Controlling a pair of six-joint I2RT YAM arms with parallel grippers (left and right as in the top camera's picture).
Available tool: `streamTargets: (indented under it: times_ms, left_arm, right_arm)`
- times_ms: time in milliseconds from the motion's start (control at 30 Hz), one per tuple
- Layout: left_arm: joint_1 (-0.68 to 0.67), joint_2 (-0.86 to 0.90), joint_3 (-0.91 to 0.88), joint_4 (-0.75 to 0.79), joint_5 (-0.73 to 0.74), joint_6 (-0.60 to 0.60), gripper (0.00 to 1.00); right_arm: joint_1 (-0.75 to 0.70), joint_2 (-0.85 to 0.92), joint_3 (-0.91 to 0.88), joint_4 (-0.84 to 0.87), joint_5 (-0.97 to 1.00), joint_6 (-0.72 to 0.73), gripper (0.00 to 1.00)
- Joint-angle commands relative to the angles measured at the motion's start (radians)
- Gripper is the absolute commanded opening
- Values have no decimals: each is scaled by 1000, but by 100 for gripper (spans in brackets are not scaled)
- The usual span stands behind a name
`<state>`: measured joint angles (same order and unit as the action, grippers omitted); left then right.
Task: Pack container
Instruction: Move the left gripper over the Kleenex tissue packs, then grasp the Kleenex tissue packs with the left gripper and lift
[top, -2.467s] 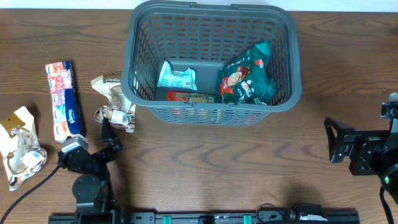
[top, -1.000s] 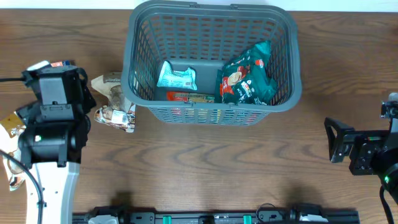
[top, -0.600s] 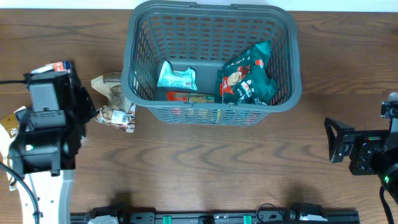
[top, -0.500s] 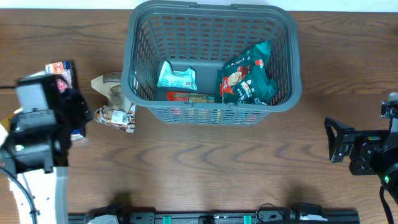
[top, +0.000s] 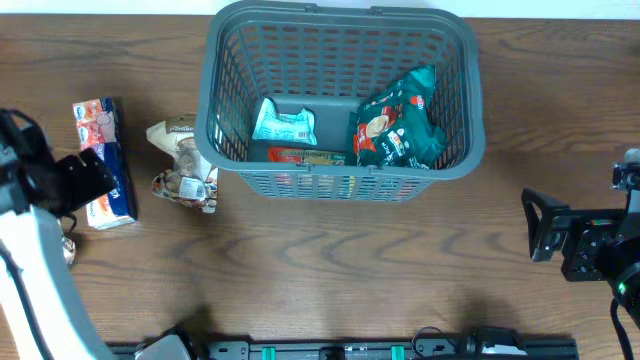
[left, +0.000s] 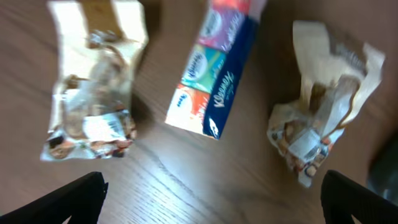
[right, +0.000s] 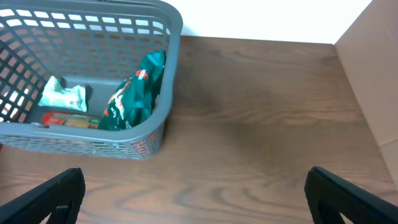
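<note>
The dark grey slatted basket (top: 225, 120) stands at the back centre of the table and also shows in the right wrist view (right: 168, 50). It holds a green packet (top: 400, 125), a pale teal packet (top: 284, 123) and a red bar (top: 305, 157). My left gripper (left: 208, 199) is open and empty, high above the left side of the table. Below it lie a tissue multipack (left: 214, 74), a beige snack packet (left: 93, 81) and a crumpled beige packet (left: 323, 118). My right gripper (right: 193, 196) is open and empty at the right of the table, apart from the basket.
The tissue multipack (top: 103, 160) and the crumpled beige packet (top: 183, 160) lie left of the basket. My left arm (top: 35, 250) crosses the left edge and hides most of the other beige packet. A cardboard box (right: 373, 81) stands at the right.
My left arm has swung from over the tissue multipack to the far left edge of the table. The tissue multipack is uncovered again. My right arm has not moved.
</note>
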<state>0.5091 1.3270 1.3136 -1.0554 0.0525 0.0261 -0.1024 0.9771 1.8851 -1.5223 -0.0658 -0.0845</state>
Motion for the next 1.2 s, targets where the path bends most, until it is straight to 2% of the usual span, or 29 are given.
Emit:
streamTargets:
  times_ms: [0, 267, 467, 733, 967, 1167]
  left_arm:
    - [5, 80, 11, 4, 45, 134, 98]
    - [8, 179, 11, 92, 40, 202, 98]
    - [13, 222, 11, 150, 18, 206, 98]
    - [16, 362, 11, 203, 18, 211, 98]
    - [16, 415, 11, 314, 19, 282, 98]
    - [16, 438, 11, 422, 143, 260, 98]
  right_arm:
    - [-5, 2, 5, -1, 6, -10, 99]
    - [-5, 2, 5, -1, 6, -10, 99]
    - [-5, 2, 5, -1, 6, -10, 99]
    - [-5, 2, 5, -1, 6, -10, 99]
    - [-5, 2, 5, -1, 6, -10, 99]
    - [-5, 2, 5, -1, 6, -10, 99]
